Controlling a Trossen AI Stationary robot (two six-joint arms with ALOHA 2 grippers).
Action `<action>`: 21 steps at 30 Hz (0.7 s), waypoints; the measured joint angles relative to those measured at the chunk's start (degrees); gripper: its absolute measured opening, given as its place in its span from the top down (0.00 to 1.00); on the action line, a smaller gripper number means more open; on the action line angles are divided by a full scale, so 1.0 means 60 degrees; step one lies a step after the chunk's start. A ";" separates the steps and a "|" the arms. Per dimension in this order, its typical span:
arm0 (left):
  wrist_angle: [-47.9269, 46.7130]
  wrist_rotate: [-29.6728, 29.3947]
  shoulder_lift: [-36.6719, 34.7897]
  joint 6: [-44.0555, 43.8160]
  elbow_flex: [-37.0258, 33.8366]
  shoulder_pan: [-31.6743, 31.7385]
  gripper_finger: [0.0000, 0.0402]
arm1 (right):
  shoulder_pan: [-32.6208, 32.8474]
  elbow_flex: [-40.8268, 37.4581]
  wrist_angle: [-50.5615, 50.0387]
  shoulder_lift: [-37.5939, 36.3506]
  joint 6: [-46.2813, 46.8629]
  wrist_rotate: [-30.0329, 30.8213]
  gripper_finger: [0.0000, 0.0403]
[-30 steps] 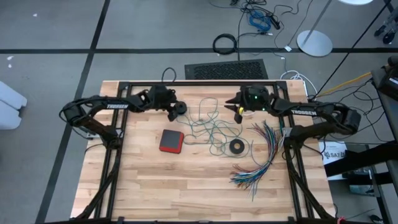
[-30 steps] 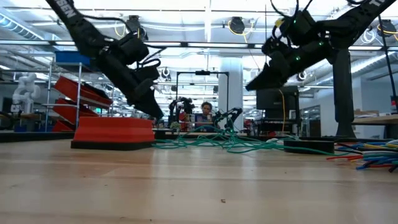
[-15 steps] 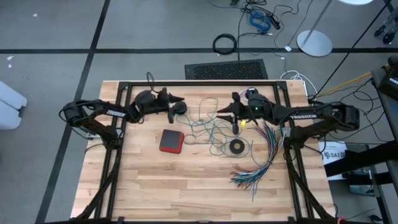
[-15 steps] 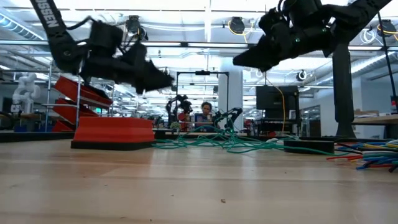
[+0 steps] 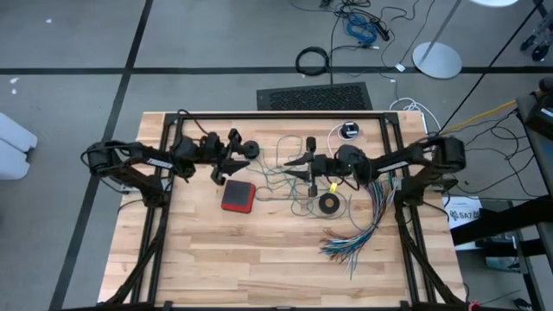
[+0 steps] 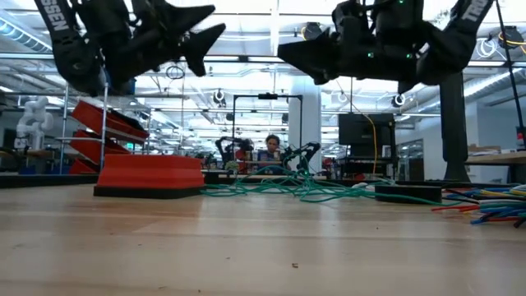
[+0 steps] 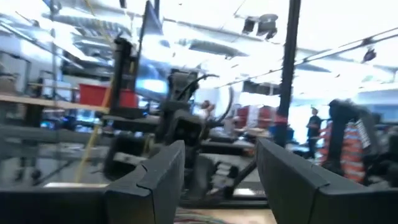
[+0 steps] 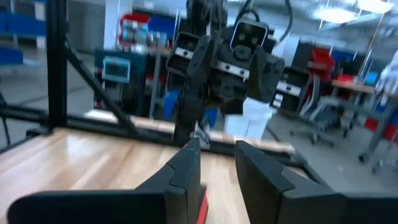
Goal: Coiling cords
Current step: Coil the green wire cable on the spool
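The teal-green cord lies tangled at frame centre on the tabletop (image 5: pixel 259 250), the white one apart at the back right. Your left hand (image 5: pixel 226 155) hangs open and empty; right hand (image 5: pixel 304 164) is narrowly parted, empty. Risk: descending blind, you snag the teal-green cord.

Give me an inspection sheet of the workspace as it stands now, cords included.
Surface: wooden table, bare at the near side.
Job's things: teal-green cord lies loose and tangled mid-table, white cord apart at the back right, uncoiled.
Clutter: red box; black tape ring; fanned multicoloured wires.
Grippers: left gripper open, raised, holding nothing; right gripper partly open, raised over the teal-green cord, empty.
Cables: loose cables on the floor beyond the table.
Surroundings: workshop with racks; a person far behind.
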 joint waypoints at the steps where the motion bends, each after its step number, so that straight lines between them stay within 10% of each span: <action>1: 0.0046 0.0000 -0.0013 -0.0072 0.0080 -0.0087 0.49 | 0.0035 0.0052 0.0382 0.0217 -0.0001 0.0010 0.78; 9: 0.0019 0.0053 -0.0013 0.0095 0.0177 -0.0422 0.49 | 0.0222 0.1087 0.0383 0.1114 0.0272 0.0685 0.78; 21: -0.1043 0.0700 -0.0013 -0.0820 0.0197 -0.0564 0.49 | 0.0397 0.3941 -0.6568 0.1201 -0.0022 0.1018 0.78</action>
